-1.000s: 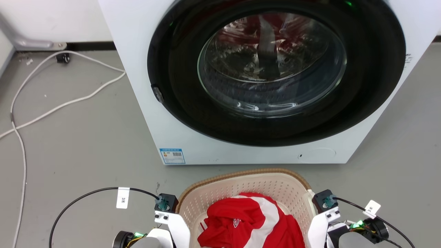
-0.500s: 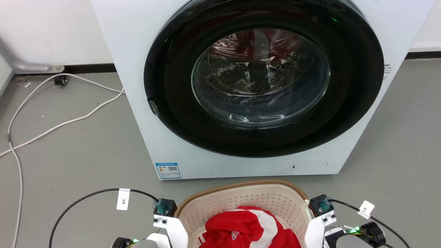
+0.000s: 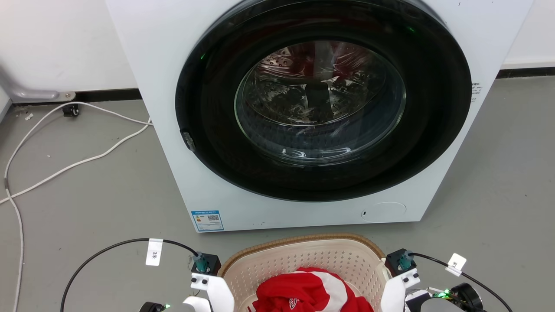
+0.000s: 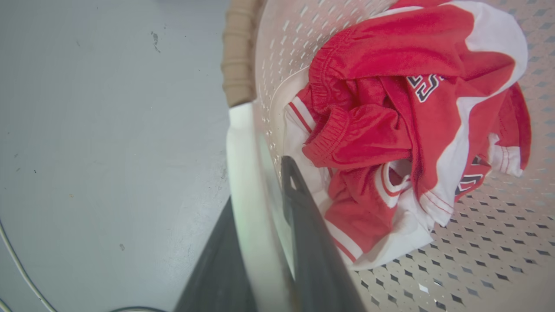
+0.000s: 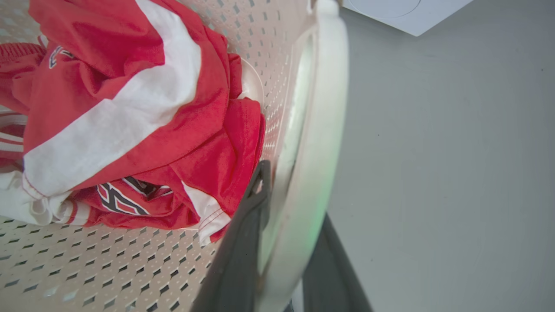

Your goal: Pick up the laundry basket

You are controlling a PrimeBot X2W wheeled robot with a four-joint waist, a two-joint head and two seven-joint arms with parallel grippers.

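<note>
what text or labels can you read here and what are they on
"3米": white tag on the black cable at left.
Second white tag, at right: too small to read.
Blue sticker on the washing machine: QR code, print too small.
Grey print on its right edge: too small.
Lettering on the red jersey in the laundry basket: folded, unreadable.

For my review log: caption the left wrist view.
The left gripper clamps the white handle of the laundry basket, red-and-white clothes inside.

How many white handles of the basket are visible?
2. The left handle sits between the fingers of the left gripper; the right handle between those of the right gripper. Both belong to the laundry basket.
</note>
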